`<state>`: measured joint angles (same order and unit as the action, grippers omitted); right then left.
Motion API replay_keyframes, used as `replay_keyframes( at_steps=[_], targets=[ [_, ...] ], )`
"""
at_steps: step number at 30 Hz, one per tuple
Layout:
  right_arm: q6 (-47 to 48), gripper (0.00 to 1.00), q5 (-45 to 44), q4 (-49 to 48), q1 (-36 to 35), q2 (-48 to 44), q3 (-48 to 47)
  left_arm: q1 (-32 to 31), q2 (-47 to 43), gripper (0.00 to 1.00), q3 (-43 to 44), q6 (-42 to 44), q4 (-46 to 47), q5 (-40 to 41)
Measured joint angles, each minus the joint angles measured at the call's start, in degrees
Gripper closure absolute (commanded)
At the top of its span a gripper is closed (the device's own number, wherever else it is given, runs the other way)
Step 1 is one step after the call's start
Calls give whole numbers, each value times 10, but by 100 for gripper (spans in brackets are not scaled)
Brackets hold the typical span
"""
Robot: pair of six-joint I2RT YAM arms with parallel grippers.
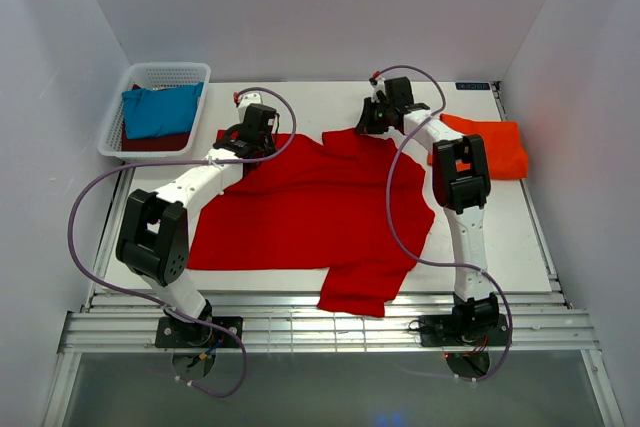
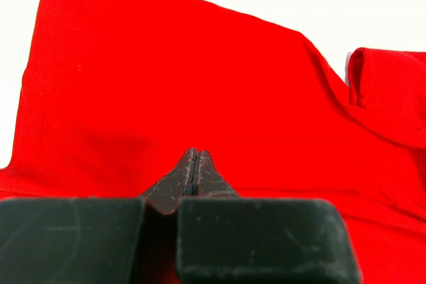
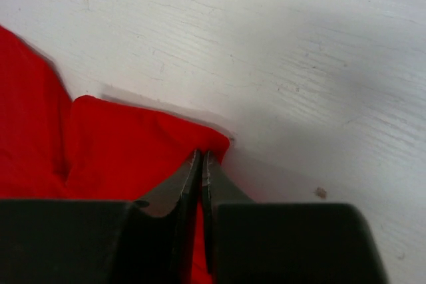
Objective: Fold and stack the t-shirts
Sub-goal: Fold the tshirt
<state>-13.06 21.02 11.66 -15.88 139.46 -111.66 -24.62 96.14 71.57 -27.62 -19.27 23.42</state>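
I'm clamping right fingers [image 3: 193, 164] shut on bright red cloth t-shirt [image 1: 300, 207], its body lying behind them.

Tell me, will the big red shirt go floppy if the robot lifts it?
Probably floppy: the bright red cloth t-shirt lies creased and folded over at one edge. It looks thin, so likely light. Pushed, it should bunch, not roll.

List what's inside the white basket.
The white basket holds a crumpled teal-blue t-shirt lying on a dark maroon cloth, of which only an edge shows. Anything beneath them is covered.
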Motion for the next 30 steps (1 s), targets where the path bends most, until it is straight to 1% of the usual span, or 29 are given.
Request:
replay_keyframes(
  at_steps=[5, 10, 12, 17, 20, 23, 27, 30],
  targets=[
    [1, 92, -11, 7, 0, -54, 9, 0, 2, 100, 0, 0, 1, 7],
    [11, 92, -11, -2, 0, -131, 25, 0, 25, 100, 0, -3, 4, 17],
    [17, 92, -11, -10, -3, -172, 66, 0, 35, 100, -5, -4, 7, 17],
    [31, 92, -31, -19, -18, -256, 210, 0, 38, 100, -30, -11, 9, 17],
    [36, 92, -64, -9, -47, -283, 295, 0, 38, 100, -43, -16, 14, 18],
    [38, 92, -108, 6, -94, -313, 375, 0, 38, 100, -54, -17, 14, 26],
    [38, 92, -156, 21, -148, -364, 440, 0, 43, 100, -54, -17, 19, 49],
    [33, 91, -195, 24, -170, -407, 459, 1, 69, 100, -42, -16, 22, 74]
  ],
)
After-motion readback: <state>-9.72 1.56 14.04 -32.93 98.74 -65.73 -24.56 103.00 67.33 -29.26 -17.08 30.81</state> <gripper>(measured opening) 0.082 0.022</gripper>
